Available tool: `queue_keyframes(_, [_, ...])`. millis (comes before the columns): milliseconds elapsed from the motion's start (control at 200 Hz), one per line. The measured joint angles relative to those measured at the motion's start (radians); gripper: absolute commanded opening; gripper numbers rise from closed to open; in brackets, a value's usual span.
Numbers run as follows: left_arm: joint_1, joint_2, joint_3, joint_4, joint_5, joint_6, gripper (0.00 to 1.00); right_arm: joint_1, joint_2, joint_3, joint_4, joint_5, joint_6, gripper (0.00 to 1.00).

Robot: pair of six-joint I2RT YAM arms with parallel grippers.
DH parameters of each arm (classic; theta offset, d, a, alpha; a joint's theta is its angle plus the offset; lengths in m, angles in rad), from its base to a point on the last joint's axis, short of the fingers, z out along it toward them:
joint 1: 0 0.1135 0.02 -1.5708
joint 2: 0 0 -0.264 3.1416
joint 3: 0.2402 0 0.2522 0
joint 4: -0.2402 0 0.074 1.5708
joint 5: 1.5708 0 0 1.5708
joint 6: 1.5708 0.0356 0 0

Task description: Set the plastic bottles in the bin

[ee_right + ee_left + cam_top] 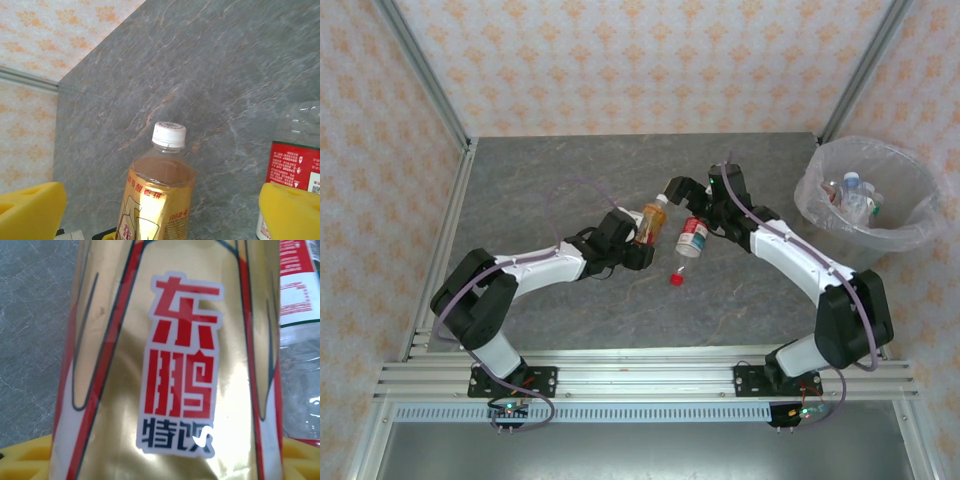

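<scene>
From above: left tool (640,245) pinching gold bottle (650,222) mid-counter (540,180), tilted. Right tool (700,205) spread wide just beside red bottle (692,238), with a loose red cap (676,279) near. Bin (865,243) well apart at right, bottles inside.

Left wrist: gold label between yellow pads (20,460), seemingly touching both.

Right wrist: pads far apart, gripping nothing.

Step in hand: pick-up. Next, probably: lift gold bottle, carry across to bin, release above rim.

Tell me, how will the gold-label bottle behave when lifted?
The gold-label bottle looks amber at the shoulder, so it may hold drink and feel heavy. Its glossy label could be slippery. The white cap is on, so spilling seems unlikely.
</scene>
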Motion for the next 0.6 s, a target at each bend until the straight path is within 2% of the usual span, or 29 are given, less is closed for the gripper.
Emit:
queue_keyframes(470, [0.000, -0.072, -0.016, 0.093, 0.093, -0.002, 0.57, 0.010, 0.151, 0.000, 0.132, -0.192, 0.026, 1.00])
queue_keyframes(535, [0.000, -0.075, -0.016, 0.109, 0.113, -0.001, 0.57, 0.012, 0.154, -0.002, 0.153, -0.213, 0.027, 0.96])
queue_keyframes(601, [0.000, -0.078, -0.016, 0.120, 0.130, -0.001, 0.57, 0.013, 0.154, -0.004, 0.182, -0.231, 0.026, 0.84])
